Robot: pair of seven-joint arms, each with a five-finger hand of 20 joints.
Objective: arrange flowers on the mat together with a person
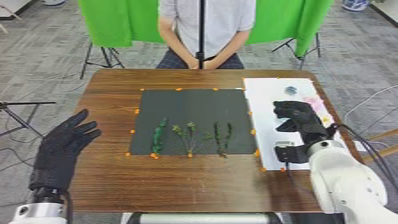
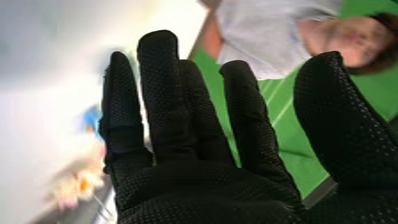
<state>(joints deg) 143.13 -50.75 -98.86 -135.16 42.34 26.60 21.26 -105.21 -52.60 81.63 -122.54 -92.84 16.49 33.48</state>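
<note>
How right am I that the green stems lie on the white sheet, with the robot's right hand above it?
Not quite: the head view shows the green stems on the dark mat. The robot's right hand is above the white sheet.

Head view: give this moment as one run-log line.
right hand: open, over white sheet; left hand: open; dark mat: green sprigs laid out

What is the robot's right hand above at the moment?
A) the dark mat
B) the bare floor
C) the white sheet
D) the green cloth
C: in the head view the right hand is over the white sheet, to the right of the dark mat.
</note>
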